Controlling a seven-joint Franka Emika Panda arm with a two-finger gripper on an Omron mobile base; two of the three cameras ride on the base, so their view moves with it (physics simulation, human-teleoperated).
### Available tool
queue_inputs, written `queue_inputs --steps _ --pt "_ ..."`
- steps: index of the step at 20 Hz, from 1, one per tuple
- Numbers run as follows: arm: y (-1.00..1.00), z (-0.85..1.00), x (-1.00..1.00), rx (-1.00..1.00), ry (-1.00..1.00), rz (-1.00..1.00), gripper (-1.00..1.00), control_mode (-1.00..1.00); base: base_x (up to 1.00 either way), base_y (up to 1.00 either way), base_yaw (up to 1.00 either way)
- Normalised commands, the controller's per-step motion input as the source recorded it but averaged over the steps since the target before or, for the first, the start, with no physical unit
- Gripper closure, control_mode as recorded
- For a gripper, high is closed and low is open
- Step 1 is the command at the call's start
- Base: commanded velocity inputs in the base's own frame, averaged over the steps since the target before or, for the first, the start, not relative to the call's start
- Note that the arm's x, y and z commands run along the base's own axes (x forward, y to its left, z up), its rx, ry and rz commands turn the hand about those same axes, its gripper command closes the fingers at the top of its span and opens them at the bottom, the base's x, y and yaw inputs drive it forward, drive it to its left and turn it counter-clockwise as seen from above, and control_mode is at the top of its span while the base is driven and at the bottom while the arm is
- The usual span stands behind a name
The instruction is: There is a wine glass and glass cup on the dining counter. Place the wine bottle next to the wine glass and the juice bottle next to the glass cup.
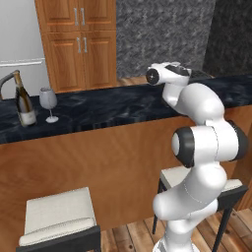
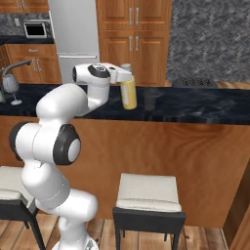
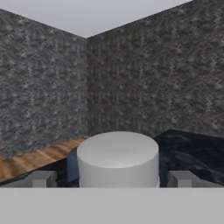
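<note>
The gripper (image 3: 118, 179) stands fully open, its two finger tips (image 3: 43, 178) flanking the white cap of the juice bottle (image 2: 129, 93) without touching it, so nothing is held. The bottle stands upright on the dining counter (image 2: 195, 110), with the glass cup (image 2: 150, 99) just beside it on the black marbled top. Well apart along the same counter, the wine bottle (image 1: 23, 101) stands upright next to the wine glass (image 1: 48, 103). Two cushioned stools (image 1: 58, 216) sit below the counter's wooden front.
</note>
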Motion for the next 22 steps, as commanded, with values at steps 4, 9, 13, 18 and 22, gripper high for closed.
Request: queue_inputs --steps 4,9,13,18,22 --pt "0.18 0.00 -0.01 0.00 0.00 -0.06 -1.00 -1.00 0.00 0.00 0.00" --pt "0.04 0.00 0.00 0.00 0.00 -0.02 -1.00 -1.00 0.00 0.00 0.00" --pt "0.00 0.00 0.00 0.00 0.00 -0.01 -1.00 -1.00 0.00 0.00 0.00" --pt "0.00 0.00 0.00 0.00 0.00 0.00 -1.00 -1.00 0.00 0.00 0.00" --pt "0.00 0.00 -0.04 0.00 0.00 0.00 -1.00 -1.00 0.00 0.00 0.00"
